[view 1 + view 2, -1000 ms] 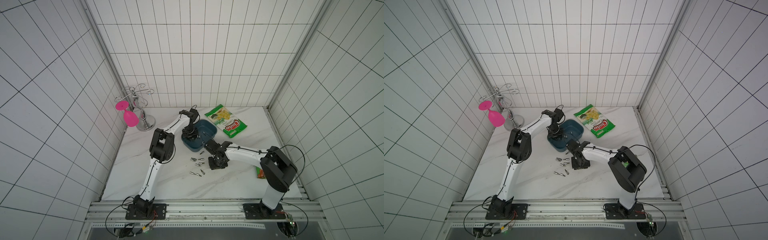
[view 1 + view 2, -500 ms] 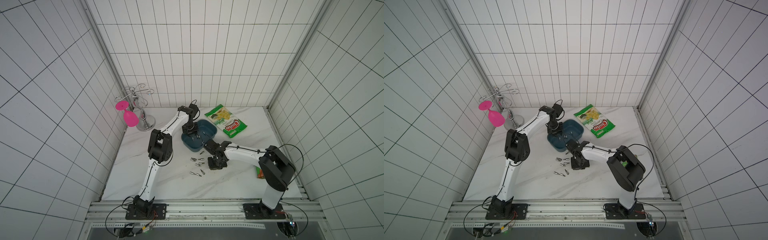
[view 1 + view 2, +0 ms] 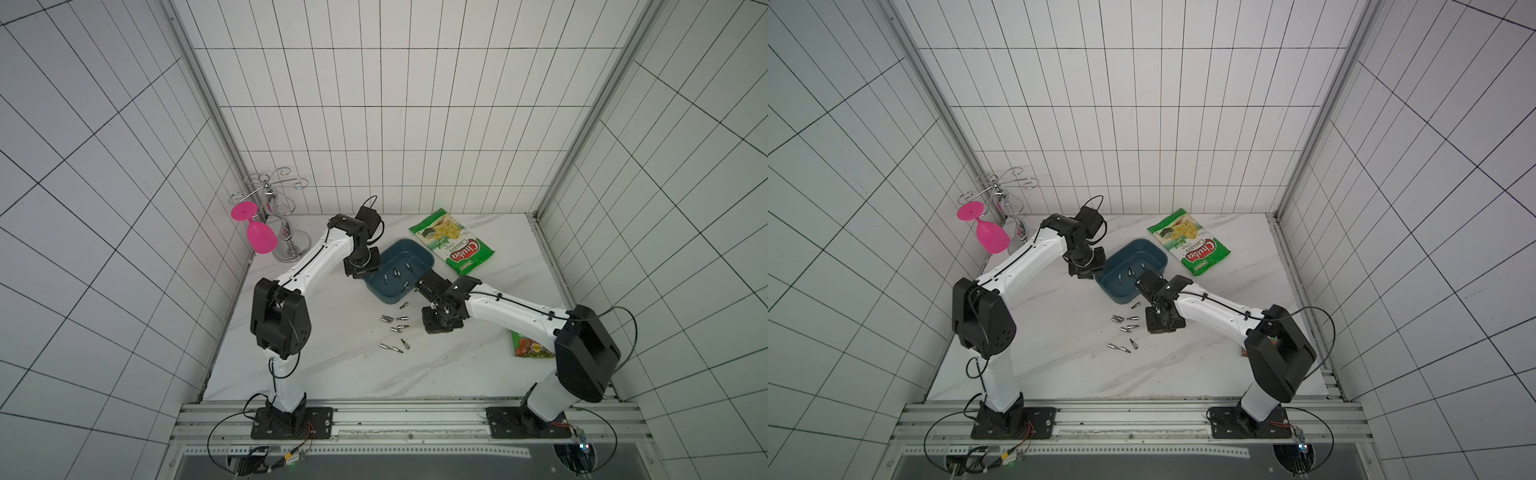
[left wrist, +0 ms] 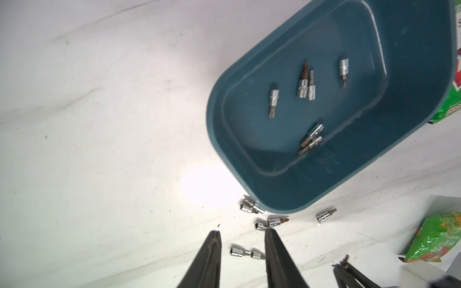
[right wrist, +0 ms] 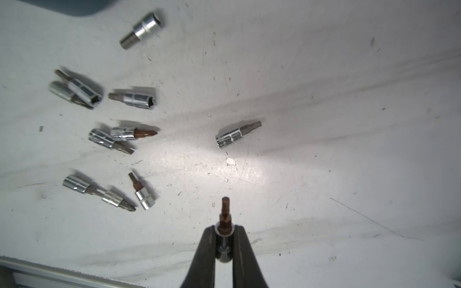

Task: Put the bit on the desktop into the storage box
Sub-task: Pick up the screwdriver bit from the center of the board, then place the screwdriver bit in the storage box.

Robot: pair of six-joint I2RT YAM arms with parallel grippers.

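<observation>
**One bit is pinched tight, and the box is close by**

The right arm [image 3: 511, 312] has its jaws squeezed shut on one bit [image 5: 225, 224]. They pinch its fat silver end, and the brown tip pokes out in front. This bit hangs low over the worktop [image 3: 332, 365], just near of the storage box [image 3: 388, 296] and right of the loose bits [image 5: 133, 97]. I cannot tell if it touches the worktop.

The bit is small, hard metal. I think it is light and will not break if it drops. But it is shiny and round, so it may slip or spin in the jaws. It would also roll if let go on the flat top. The fat silver end looks like the best place to hold, because the tip is too thin.

The left arm [image 3: 307, 266] hangs over the left edge of the box. Its jaws are apart, with nothing in them.

Six bits lie in the box. Around ten more lie on the worktop, some touching each other.

The worktop is white, flat and hard, with small scratches and specks. White tiled walls [image 3: 374, 124] stand on three sides. A green chips bag [image 3: 453, 247] lies just right of the box. A pink glass [image 3: 259, 241] hangs on a metal rack [image 3: 291, 249] at the far left. A small green packet [image 3: 530, 345] lies by the right arm. The way to the box looks short and open.
</observation>
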